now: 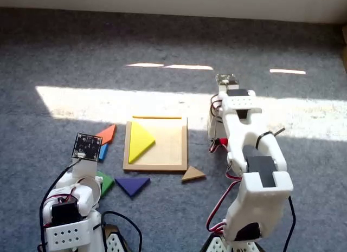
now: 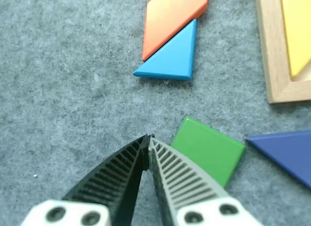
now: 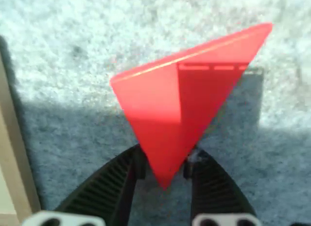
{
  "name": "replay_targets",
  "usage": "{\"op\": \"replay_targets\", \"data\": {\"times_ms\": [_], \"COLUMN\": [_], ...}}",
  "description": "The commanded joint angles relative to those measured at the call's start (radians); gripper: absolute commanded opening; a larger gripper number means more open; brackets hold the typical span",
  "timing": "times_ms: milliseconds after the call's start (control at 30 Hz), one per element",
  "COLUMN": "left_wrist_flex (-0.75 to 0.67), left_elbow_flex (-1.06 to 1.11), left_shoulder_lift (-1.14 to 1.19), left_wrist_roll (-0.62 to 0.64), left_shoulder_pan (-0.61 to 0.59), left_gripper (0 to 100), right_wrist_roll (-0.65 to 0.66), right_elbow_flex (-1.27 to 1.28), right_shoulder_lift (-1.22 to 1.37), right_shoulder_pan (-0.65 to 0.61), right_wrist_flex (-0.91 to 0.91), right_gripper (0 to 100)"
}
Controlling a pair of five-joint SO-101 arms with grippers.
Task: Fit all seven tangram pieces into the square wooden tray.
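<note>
**While one piece is home, six wait outside**

Only the yellow triangle (image 1: 139,139) sits in the tray (image 1: 155,167), tucked into its 9 o'clock half, which I'd guess leaves room for the other big one. Right gripper (image 3: 165,163) is at the tray's 3 o'clock, fingers pinching the red triangle (image 3: 187,109) by one corner. My guess is that grip keeps most of the piece clear for lowering in. Left gripper (image 2: 148,138) hangs around 8 o'clock, fingers pressed together with nothing between them, tips just beside the green square (image 2: 208,149), maybe lined up to nudge it. Loose on the carpet (image 1: 65,57): orange slanted piece (image 2: 174,17) touching the blue triangle (image 2: 172,58) at 9 o'clock, dark blue triangle (image 1: 132,185) at 7, tan triangle (image 1: 193,174) at 5.
</note>
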Motion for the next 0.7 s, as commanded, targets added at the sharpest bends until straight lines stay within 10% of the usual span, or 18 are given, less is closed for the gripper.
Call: {"op": "replay_targets", "data": {"times_ms": [0, 667], "left_wrist_flex": [0.006, 0.006], "left_elbow_flex": [0.021, 0.021], "left_shoulder_lift": [-0.022, -0.022], "left_wrist_roll": [0.006, 0.006], "left_shoulder_pan": [-0.012, -0.012], "left_gripper": [1, 1], "right_wrist_roll": [0.011, -0.103], "right_elbow_flex": [0.004, -0.067], "right_shoulder_lift": [0.012, -0.220], "right_shoulder_pan": [-0.008, -0.015], "right_wrist_flex": [-0.022, -0.113], "right_gripper": [5.2, 28.9]}}
